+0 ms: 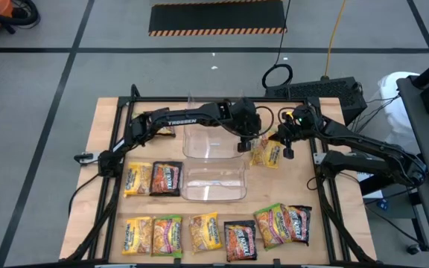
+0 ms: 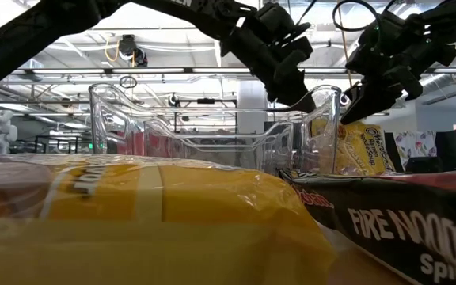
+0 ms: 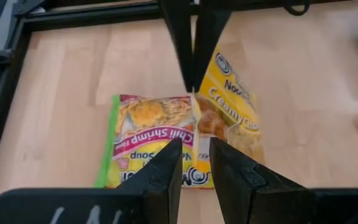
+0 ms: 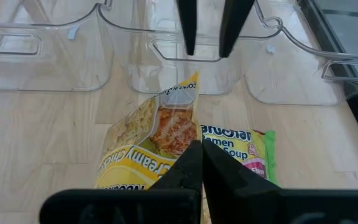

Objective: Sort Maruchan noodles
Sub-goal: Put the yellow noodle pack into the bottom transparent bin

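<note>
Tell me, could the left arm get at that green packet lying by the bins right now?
Probably yes. The left end effector hangs open just above the green packet, though the yellow packet, pinched by the shut right end effector, leans over one edge and might get in the way.

Two clear plastic bins (image 1: 213, 162) sit one behind the other at the middle of the light wooden counter (image 1: 103, 123), both empty; the near bin (image 1: 214, 183) lies toward the front, the far bin (image 1: 208, 140) behind it. A black metal frame (image 1: 118, 123) runs around the counter. On the grey tiled floor (image 1: 51, 67) beyond lie a black mat with striped edges (image 1: 216, 16), a yellow cable (image 1: 335, 33) and a coiled black cable (image 1: 277, 75). A dark box-like case rests behind the counter's far right corner.
</note>
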You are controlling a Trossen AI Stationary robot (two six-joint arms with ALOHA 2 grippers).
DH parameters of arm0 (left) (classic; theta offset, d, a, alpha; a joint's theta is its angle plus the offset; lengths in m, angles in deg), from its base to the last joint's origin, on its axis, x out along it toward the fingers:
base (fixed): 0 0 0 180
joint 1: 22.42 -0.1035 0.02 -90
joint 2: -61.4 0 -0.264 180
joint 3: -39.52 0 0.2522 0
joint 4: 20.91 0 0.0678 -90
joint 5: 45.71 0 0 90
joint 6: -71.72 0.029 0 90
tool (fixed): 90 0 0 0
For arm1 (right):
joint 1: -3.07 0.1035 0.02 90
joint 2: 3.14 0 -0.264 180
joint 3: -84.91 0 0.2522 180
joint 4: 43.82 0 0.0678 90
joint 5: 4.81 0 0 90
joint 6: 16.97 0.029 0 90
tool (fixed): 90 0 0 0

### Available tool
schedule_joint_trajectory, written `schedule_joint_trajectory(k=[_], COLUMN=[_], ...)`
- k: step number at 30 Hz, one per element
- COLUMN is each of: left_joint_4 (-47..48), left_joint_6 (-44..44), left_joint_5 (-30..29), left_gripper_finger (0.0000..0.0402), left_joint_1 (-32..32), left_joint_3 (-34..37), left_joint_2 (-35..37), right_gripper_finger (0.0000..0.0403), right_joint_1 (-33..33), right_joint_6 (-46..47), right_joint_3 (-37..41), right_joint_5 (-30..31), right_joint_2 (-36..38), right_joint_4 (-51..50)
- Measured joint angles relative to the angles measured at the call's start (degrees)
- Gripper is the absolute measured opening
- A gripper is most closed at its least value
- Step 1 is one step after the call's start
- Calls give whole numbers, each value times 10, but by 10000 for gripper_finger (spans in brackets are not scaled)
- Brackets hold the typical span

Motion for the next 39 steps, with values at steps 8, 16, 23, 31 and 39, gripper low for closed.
schedule_joint_trajectory(k=[8, 16, 23, 31, 39], left_joint_4=[-3, -23, -25, -29, -30], left_joint_6=[-3, -9, -10, -11, -2], left_joint_5=[-1, 1, 1, -1, -1], left_gripper_finger=[88, 88, 88, 85, 29], left_joint_1=[1, 10, 9, 9, 10], left_joint_3=[-1, -1, -1, -1, -1], left_joint_2=[-20, -32, -32, -32, -31], right_gripper_finger=[0, 0, 0, 0, 0], right_joint_1=[0, 0, 0, 0, 0], right_joint_6=[0, 0, 0, 0, 0], right_joint_3=[0, 0, 0, 0, 0], right_joint_5=[0, 0, 0, 0, 0], right_joint_2=[0, 1, 4, 4, 4], right_joint_4=[1, 1, 1, 1, 1])
